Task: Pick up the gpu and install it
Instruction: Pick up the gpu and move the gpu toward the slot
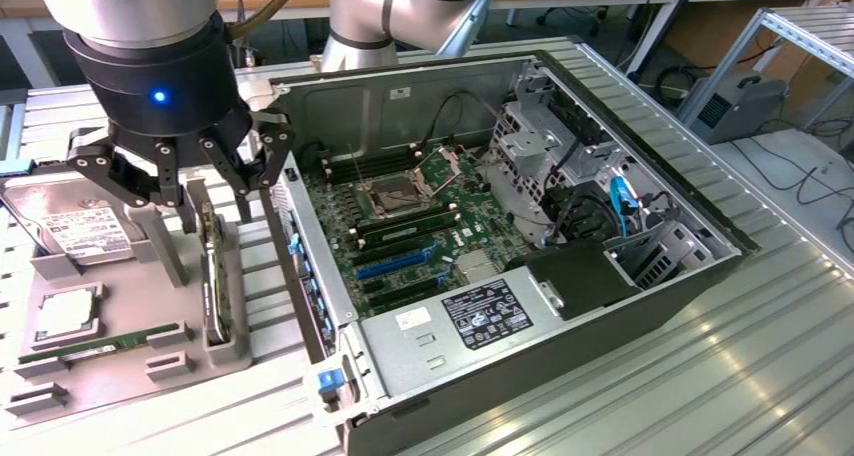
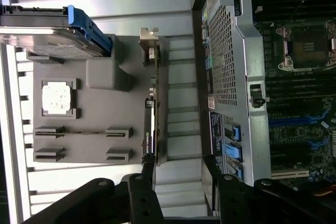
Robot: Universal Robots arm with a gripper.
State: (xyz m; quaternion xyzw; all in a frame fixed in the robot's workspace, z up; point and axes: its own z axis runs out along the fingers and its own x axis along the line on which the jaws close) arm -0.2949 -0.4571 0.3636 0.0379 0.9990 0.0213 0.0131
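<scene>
gpu (image 1: 210,276): thin black card standing on its long edge in a slot of the grey holder, left of centre in the exterior view and just beside the case's rear panel. Standing upright leaves its upper edge free to be pinched. It is not yet picked up.
tabletop (image 1: 707,376): ribbed metal surface carrying everything, seen plainly at the lower right of the frame.
computer case (image 1: 387,94): lies on its side at centre frame with the cover off, so the board faces up and a card can go in from above.
holder (image 1: 123,378): grey tray at the exterior view's left. Each part has its own fitted recess, probably to keep it in a known pose.
motherboard (image 1: 414,226): flat on the case floor.
blue expansion slots (image 1: 387,263): on the motherboard, toward the side nearest the holder; likely the card's seat.
end effector (image 1: 187,188): upper left of the exterior view, hanging over the gpu's far end with its fingers spread wide and nothing between them. Whether a finger touches the card I cannot tell.
hard drive (image 1: 78,226): silver box propped at the holder's far corner, left of the gpu.
processor chip (image 1: 64,314): flat in a square recess.
memory stick (image 1: 100,344): narrow green strip in clips near the holder's front.
</scene>
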